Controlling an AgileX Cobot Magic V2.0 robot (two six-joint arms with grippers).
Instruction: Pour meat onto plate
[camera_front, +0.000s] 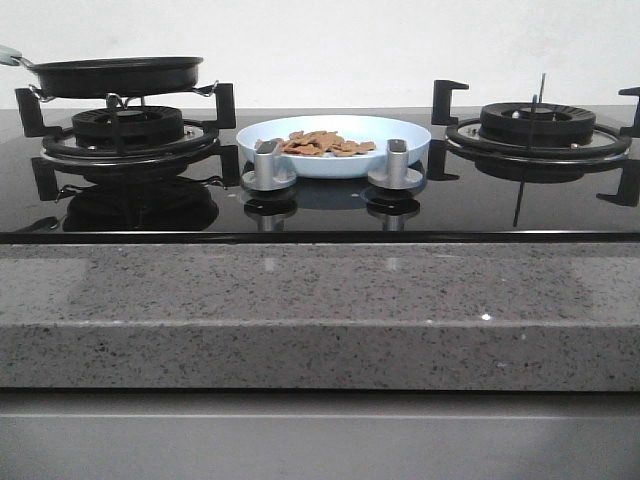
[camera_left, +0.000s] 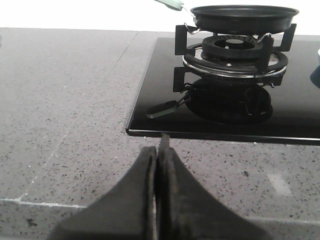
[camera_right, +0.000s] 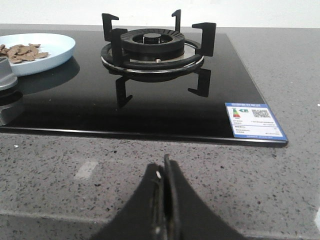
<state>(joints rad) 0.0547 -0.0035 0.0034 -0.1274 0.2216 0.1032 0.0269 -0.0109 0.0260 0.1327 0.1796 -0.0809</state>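
Note:
The pale-blue plate sits on the black glass hob between the two burners, behind the two metal knobs. The meat, a heap of small orange-brown pieces, lies in it. Plate and meat also show in the right wrist view. The black frying pan rests on the left burner; it also shows in the left wrist view. My left gripper is shut and empty over the grey stone counter in front of the hob. My right gripper is shut and empty over the counter near the right burner. Neither gripper shows in the front view.
Two metal knobs stand at the hob's front, just before the plate. The right burner has raised black pan supports. A blue-and-white label sticks on the hob's front right corner. The speckled stone counter runs along the front.

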